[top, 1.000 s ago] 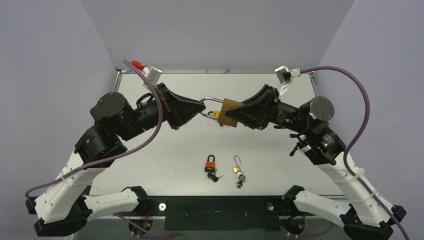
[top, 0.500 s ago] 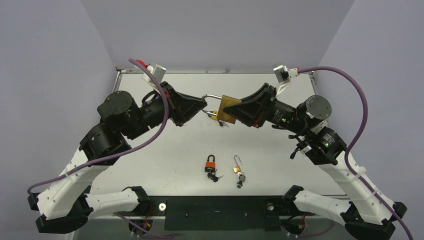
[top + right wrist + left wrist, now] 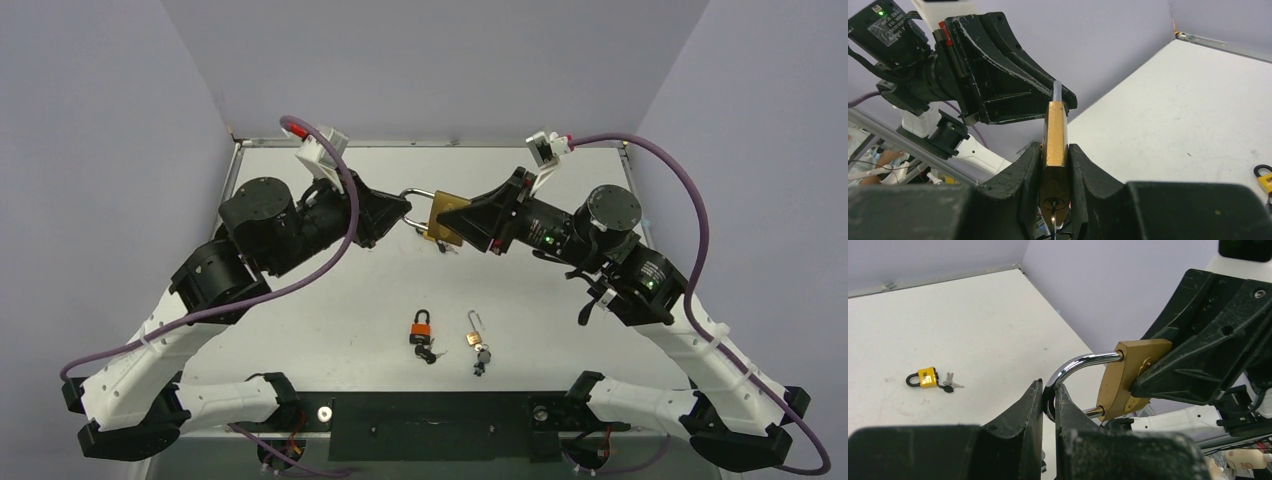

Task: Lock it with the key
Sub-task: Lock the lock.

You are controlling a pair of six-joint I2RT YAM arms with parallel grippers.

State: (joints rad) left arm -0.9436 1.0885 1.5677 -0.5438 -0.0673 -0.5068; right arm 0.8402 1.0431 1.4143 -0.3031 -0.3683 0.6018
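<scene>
Left claw [image 3: 1048, 396]: pinched narrow on chrome shackle [image 3: 1075, 363] | right claw [image 3: 1054, 150]: clamped on large brass padlock body [image 3: 1055, 125], held in air between both arms above far tabletop [image 3: 330, 300] | risk: off-axis push could slide shackle from thin pinch or twist body, leaving lock unlatched.

The left arm [image 3: 255, 225] and right arm [image 3: 600, 225] are raised with elbows bent and reach inward, meeting in mid-air with wrists near level. The left gripper [image 3: 407, 211] is pinched nearly together on the shackle of the padlock [image 3: 445, 228]. The right gripper [image 3: 468, 214] faces it tip to tip, clamping the padlock's body.
</scene>
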